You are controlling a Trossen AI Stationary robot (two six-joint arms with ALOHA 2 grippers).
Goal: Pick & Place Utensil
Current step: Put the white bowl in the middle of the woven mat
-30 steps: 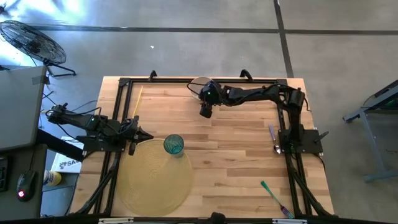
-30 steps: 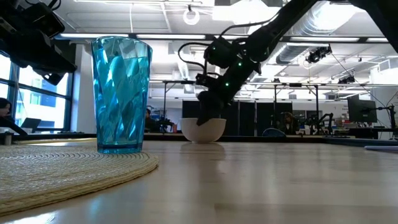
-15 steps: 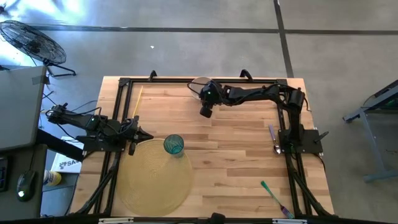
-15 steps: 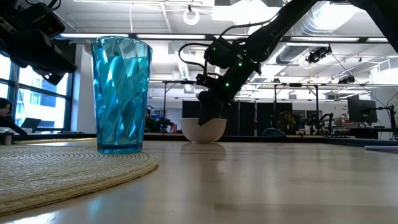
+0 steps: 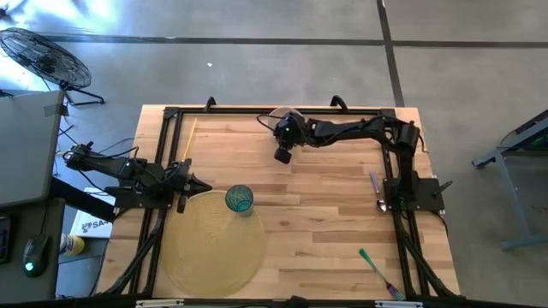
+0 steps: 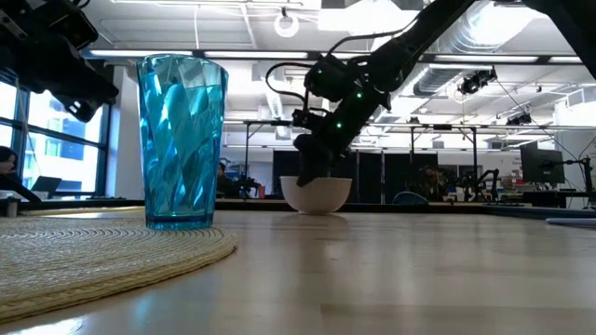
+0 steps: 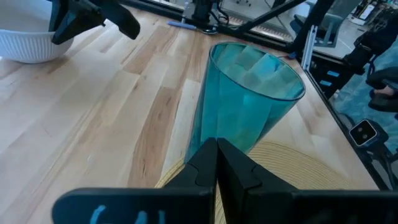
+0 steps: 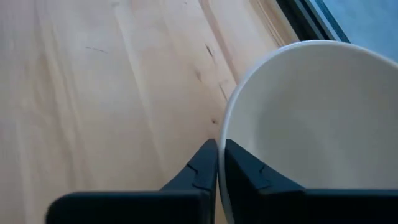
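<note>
Your right claw is pinched tight on the rim of the white bowl, one finger inside the wall and one outside, at the far edge of the tabletop. From above, that claw sits at the end of the right arm, which reaches across from its base; the bowl shows only partly under the wrist. In the low view the bowl rests on the wood directly under the claw.

Out from there, toward the near side and the left arm, stands the blue tumbler, upright on the edge of the round woven placemat. Your left claw is fully closed with nothing in it, just beside the tumbler and aimed at it; overhead it hovers at the mat's rim.

The utensils lie well apart from the right claw: a purple-handled utensil rests by the right arm's base, and a green-and-purple utensil lies at the near right corner. Neither claw touches them.

Beyond the tabletop, a floor fan stands on the concrete.
</note>
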